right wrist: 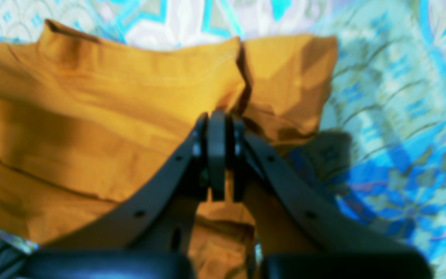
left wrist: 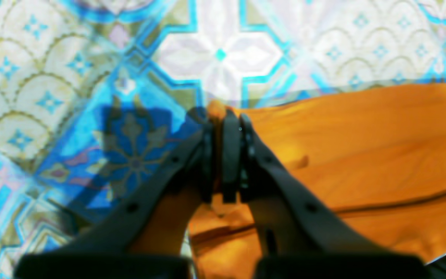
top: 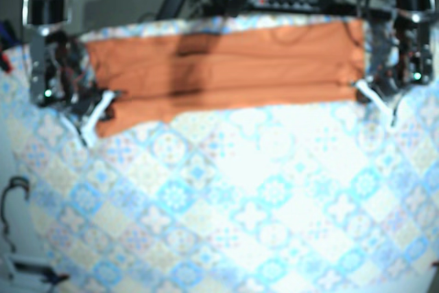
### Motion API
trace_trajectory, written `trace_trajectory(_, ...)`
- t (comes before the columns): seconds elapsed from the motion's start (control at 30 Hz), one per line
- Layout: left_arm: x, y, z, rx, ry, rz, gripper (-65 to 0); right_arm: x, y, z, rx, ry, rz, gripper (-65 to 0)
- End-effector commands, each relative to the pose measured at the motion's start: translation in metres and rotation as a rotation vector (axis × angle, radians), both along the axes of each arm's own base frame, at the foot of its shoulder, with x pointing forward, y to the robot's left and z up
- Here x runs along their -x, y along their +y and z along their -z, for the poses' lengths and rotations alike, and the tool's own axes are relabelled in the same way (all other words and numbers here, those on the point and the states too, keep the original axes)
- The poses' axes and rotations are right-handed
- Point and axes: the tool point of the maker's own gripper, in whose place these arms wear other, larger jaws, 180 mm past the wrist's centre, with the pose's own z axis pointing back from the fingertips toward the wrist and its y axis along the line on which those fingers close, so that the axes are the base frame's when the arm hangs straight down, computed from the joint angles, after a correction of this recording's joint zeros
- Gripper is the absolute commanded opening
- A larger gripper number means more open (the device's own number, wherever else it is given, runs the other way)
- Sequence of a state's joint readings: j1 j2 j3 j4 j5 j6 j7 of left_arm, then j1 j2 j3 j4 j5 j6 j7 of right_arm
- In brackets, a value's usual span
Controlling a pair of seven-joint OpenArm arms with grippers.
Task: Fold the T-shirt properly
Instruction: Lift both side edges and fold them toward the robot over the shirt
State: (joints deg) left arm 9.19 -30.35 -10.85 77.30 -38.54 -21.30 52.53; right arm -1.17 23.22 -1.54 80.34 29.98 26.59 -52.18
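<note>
The orange T-shirt (top: 219, 73) lies folded into a long band across the far side of the table. My left gripper (left wrist: 223, 116) is shut on the shirt's edge (left wrist: 362, 147), a pinch of orange cloth showing between its pads; in the base view it sits at the band's right end (top: 362, 87). At the band's left end (top: 110, 97) my right gripper (right wrist: 217, 116) is shut on the shirt (right wrist: 110, 116), close to a folded sleeve (right wrist: 289, 77).
A patterned blue and white tablecloth (top: 240, 204) covers the table in front of the shirt. Both arm bases (top: 48, 46) (top: 408, 32) stand at the far corners, with cables behind them.
</note>
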Motion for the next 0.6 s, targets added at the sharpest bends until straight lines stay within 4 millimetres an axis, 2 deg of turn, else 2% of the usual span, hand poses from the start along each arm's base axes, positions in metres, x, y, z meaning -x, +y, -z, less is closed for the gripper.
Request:
trace_trajectory(0.0,-0.009,0.008,-0.014,-0.024,-0.040,0.008,-65.0,-0.013,-0.007,-0.016,0.012,-0.051,0.004,-65.0)
trace_trajectory(0.17,-0.001,0.008,-0.019,-0.033,-0.050,0.014,-65.0,-0.016,-0.010,-0.031,0.026,-0.095,0.057,-65.0)
trace_trajectory(0.33,-0.002,0.010,-0.030,-0.048,-0.078,0.016,-65.0,-0.008,-0.012,-0.036,0.032,-0.108,0.063,-65.0)
trace_trajectory(0.57,0.005,0.012,-0.026,-0.053,-0.064,0.018,-65.0,0.005,-0.020,-0.041,0.040,-0.120,0.093,-65.0)
